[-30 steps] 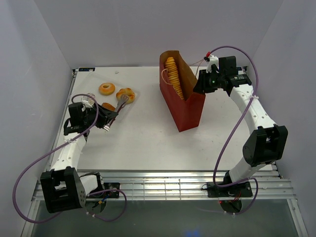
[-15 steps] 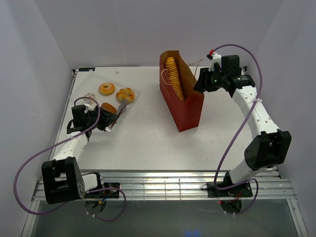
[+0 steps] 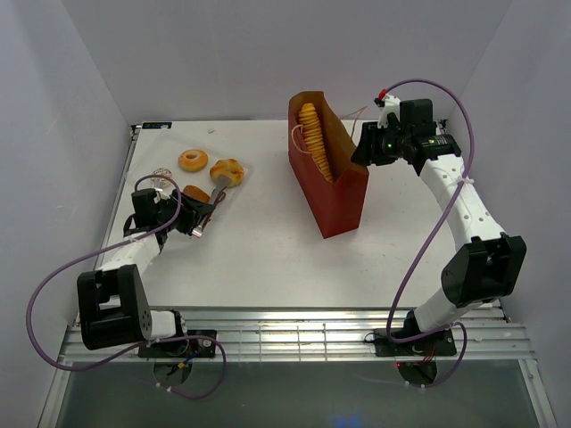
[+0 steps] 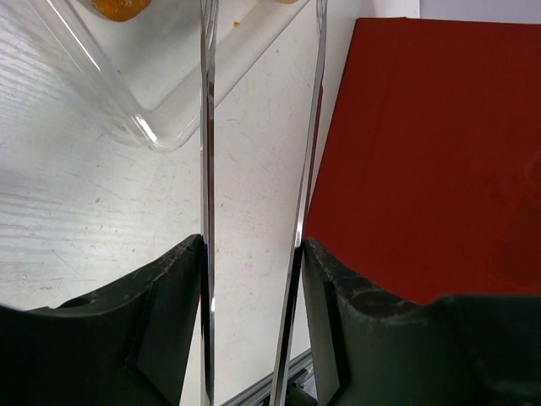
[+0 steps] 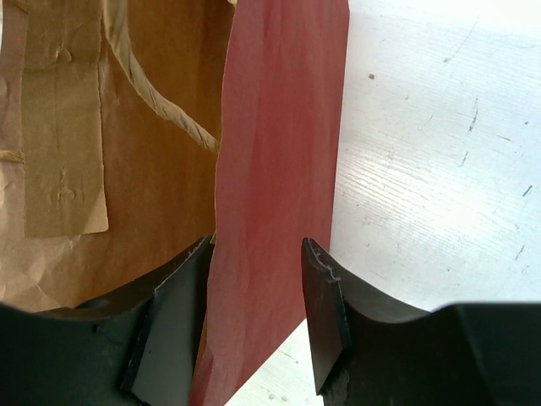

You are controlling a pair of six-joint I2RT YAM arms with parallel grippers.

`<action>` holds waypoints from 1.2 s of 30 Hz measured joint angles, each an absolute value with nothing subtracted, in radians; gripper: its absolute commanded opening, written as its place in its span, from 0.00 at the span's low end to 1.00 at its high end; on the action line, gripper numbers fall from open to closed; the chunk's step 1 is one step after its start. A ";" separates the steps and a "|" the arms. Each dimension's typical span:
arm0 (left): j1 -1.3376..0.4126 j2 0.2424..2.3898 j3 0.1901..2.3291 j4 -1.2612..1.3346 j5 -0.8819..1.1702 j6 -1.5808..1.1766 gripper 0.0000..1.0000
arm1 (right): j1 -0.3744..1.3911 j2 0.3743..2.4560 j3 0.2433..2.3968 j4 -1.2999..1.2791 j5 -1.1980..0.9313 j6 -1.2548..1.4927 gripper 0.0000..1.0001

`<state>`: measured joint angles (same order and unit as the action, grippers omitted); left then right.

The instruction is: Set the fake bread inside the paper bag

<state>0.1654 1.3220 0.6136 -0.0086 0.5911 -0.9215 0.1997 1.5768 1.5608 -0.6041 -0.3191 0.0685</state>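
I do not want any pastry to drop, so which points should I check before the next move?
1. Metal tongs held between the left gripper fingers: ok.
2. Tong tips closed around a pastry: cannot tell.
3. Paper bag upright, mouth open: ok.
4. Right gripper fingers on either side of the bag wall: ok; firm hold: cannot tell.
5. Ridged loaf inside the bag: ok.
6. Doughnut and bun inside the bag: not ok.

light: bright, even | shadows: soft | glare: wrist-view table | pincers: blurred
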 measured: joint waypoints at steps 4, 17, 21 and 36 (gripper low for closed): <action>0.170 1.343 0.614 0.031 0.592 -0.942 0.60 | 0.200 1.578 1.567 -0.604 -0.319 0.068 0.52; 0.173 1.485 0.649 0.140 0.619 -1.010 0.57 | 0.200 1.592 1.603 -0.611 -0.316 0.064 0.52; 0.174 1.512 0.667 0.159 0.628 -1.024 0.50 | 0.200 1.594 1.610 -0.613 -0.315 0.063 0.52; 0.175 1.531 0.684 0.173 0.675 -1.039 0.18 | 0.200 1.594 1.611 -0.629 -0.313 0.054 0.52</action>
<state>0.1749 1.5307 0.6838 0.1726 0.6746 -1.0386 0.1997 1.5944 1.6108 -0.6289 -0.3130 0.0540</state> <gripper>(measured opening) 0.432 0.522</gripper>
